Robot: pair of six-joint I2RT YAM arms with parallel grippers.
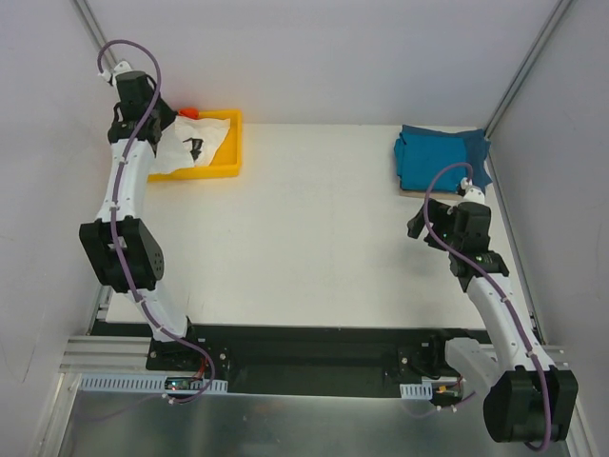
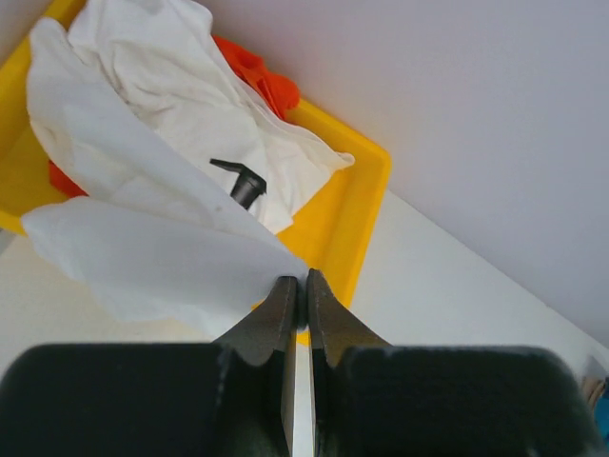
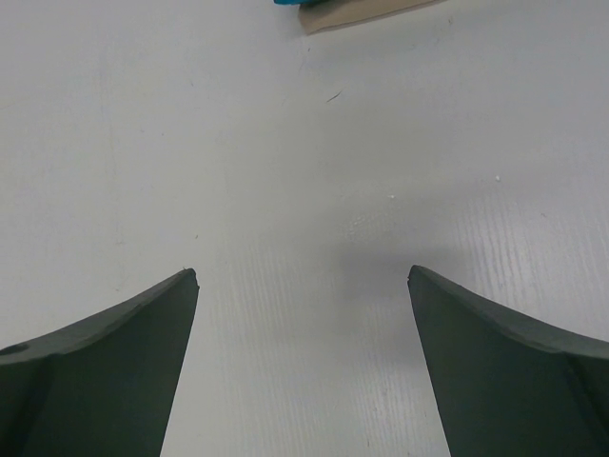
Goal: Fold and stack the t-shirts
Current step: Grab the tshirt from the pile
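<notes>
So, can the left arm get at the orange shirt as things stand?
Probably not directly. The orange shirt lies in the tray mostly buried under the white shirt, only its far edge peeking out, and the left fingers are shut on the white shirt's edge.

far left, upper shirt (image 1: 195,145) on lower shirt (image 1: 188,112) in the tray (image 1: 214,172); far right, folded shirt (image 1: 436,157).

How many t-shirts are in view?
3. The white cloth t-shirt lies in the yellow plastic tray; the orange-red cloth t-shirt peeks out beneath it; the folded teal-blue cloth t-shirt sits at the table's far right. Others may hide underneath.
</notes>
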